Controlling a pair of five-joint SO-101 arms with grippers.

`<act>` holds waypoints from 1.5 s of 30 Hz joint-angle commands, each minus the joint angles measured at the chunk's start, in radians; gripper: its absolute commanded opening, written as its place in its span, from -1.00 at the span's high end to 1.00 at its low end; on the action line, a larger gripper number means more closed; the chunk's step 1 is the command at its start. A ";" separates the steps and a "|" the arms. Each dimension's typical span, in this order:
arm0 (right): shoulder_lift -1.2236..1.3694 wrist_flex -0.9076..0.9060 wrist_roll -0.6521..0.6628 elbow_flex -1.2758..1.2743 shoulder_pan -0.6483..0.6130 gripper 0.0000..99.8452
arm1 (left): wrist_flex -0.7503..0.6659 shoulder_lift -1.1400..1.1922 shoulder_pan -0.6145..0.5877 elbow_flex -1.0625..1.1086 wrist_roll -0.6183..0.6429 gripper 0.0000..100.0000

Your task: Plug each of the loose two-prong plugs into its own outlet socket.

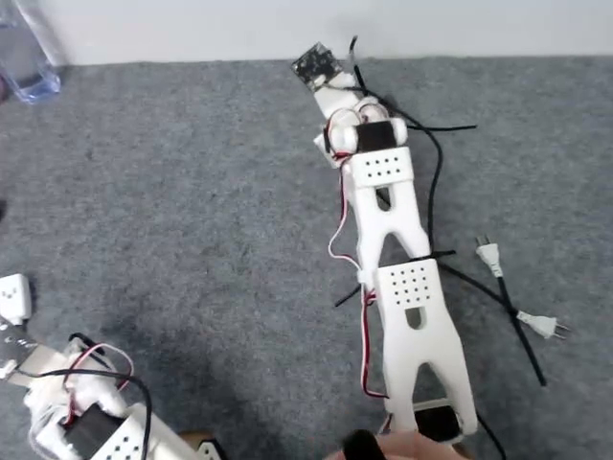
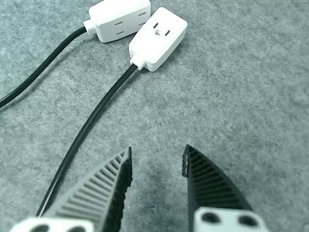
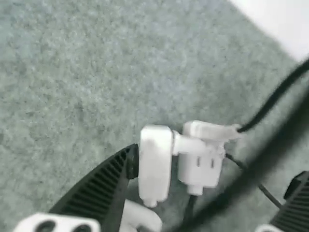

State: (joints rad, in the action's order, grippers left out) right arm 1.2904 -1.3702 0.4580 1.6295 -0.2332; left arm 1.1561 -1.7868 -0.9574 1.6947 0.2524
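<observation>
By my reckoning, almost everything is left to do. On the right of the carpet (image 1: 192, 192) the farther plug (image 1: 490, 255) and the nearer plug (image 1: 544, 327) lie loose, in no socket. My left gripper (image 2: 157, 151) is partly open and empty. Beyond it sit the first socket (image 2: 118, 19) and, just beside it, the second socket (image 2: 159, 36), both with bare slots. My right gripper (image 3: 215, 166), far across the table, is spread wide around white cord fittings (image 3: 200, 157) and grips nothing. I cannot tell whether those are mated.

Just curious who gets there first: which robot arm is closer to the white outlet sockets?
Left. The left gripper is open just short of the outlet sockets lying ahead of it; the right arm stretches along the table's middle, well away from them.
</observation>
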 commanded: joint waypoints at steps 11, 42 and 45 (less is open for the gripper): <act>-0.337 -0.311 -0.012 0.051 0.081 0.12 | 0.002 -0.003 0.002 -0.010 -0.006 0.67; -1.029 -0.412 -0.052 -1.255 -0.005 0.66 | 0.002 -0.002 0.002 -0.010 -0.005 0.67; -1.032 -0.337 -0.015 -1.387 0.053 0.79 | 0.008 -0.002 0.002 -0.010 -0.005 0.67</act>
State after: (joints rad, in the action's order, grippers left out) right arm 0.3207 -1.7461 0.4028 0.3406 -0.2209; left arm 1.1561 -1.7868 -0.9559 1.6947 0.2524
